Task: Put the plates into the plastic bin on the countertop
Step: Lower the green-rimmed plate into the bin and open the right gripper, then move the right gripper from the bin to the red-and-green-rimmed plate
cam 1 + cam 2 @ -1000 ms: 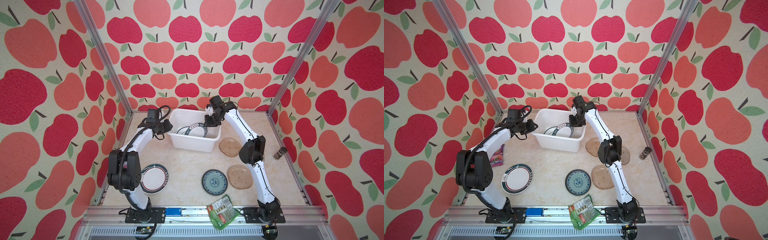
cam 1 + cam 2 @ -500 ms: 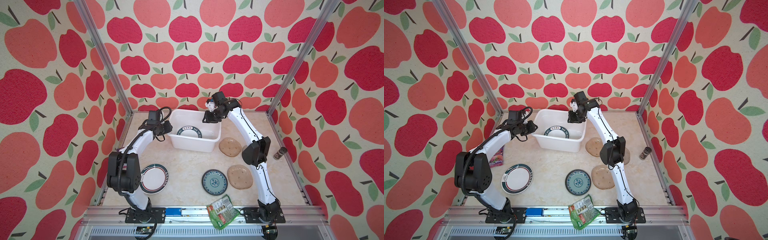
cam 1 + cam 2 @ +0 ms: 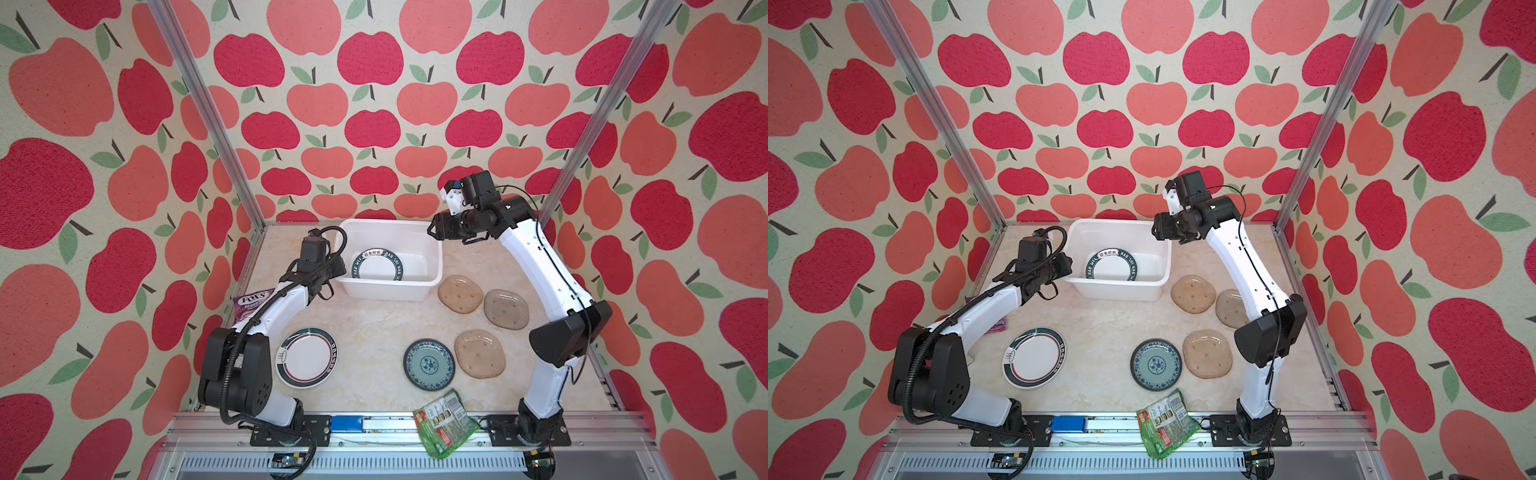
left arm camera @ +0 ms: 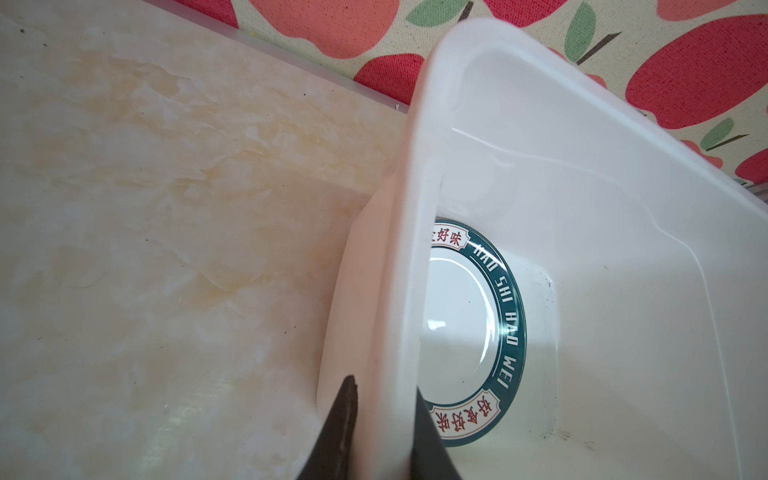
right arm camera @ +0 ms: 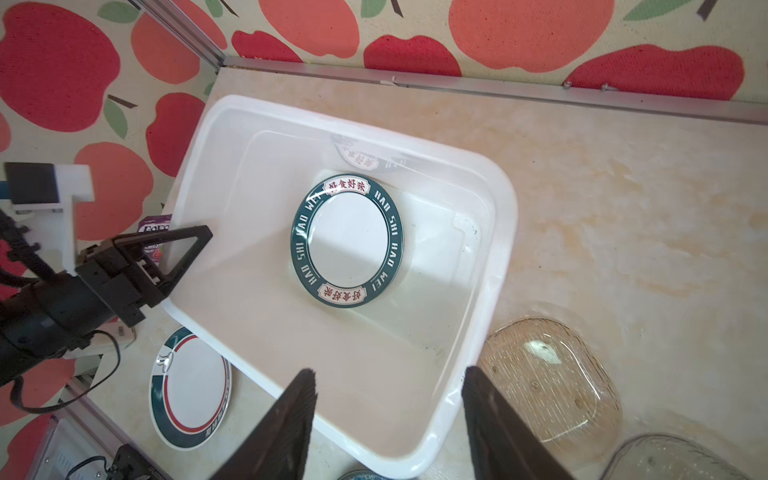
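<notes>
The white plastic bin stands at the back of the countertop. One teal-rimmed white plate lies flat on its floor, clear in the right wrist view. My left gripper is shut on the bin's left rim, one finger outside the wall and one inside. My right gripper hovers open and empty above the bin's back right corner. On the countertop lie a white plate, a teal patterned plate and three amber glass plates.
A green snack packet hangs over the front rail. A purple FOX'S bag lies by the left rail, partly under my left arm. Aluminium rails edge the countertop, and the apple-patterned walls stand close behind the bin.
My right gripper let go of the teal-rimmed plate, which settled flat in the bin. It then rose, drew back to the right and opened wider. The left gripper stayed on the rim.
</notes>
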Action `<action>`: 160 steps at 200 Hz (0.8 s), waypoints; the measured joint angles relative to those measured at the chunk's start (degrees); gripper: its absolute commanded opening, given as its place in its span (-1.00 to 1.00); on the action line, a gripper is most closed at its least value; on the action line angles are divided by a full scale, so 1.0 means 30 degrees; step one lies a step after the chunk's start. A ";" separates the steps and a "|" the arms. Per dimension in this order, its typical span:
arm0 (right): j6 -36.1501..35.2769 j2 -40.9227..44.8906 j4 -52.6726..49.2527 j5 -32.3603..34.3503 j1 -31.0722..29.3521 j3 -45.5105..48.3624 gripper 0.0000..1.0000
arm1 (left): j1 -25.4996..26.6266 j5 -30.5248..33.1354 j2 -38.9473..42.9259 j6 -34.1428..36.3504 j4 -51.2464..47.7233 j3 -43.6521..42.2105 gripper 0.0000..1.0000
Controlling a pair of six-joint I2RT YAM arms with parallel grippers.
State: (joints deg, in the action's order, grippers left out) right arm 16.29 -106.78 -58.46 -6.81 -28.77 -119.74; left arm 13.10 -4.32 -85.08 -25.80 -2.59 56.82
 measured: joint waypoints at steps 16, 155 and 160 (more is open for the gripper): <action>0.0007 0.0291 0.0466 0.0146 0.0131 0.1821 0.19 | 0.0605 0.0984 0.0583 0.0007 0.1166 -0.1064 -1.00; 0.0466 0.2025 0.3650 -0.1749 0.0940 0.5129 0.17 | 0.1705 0.2951 0.1406 0.0051 0.3002 -0.2623 -1.00; 0.0583 0.2076 0.3847 -0.2047 0.0933 0.5180 0.17 | 0.1632 0.2856 0.1231 0.0073 0.2419 -0.2164 -1.00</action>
State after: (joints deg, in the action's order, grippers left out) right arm 18.04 -100.55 -46.92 -12.95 -25.98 -104.20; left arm 18.00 4.25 -81.38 -25.58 4.67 50.33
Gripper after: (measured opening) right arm 0.584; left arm 0.191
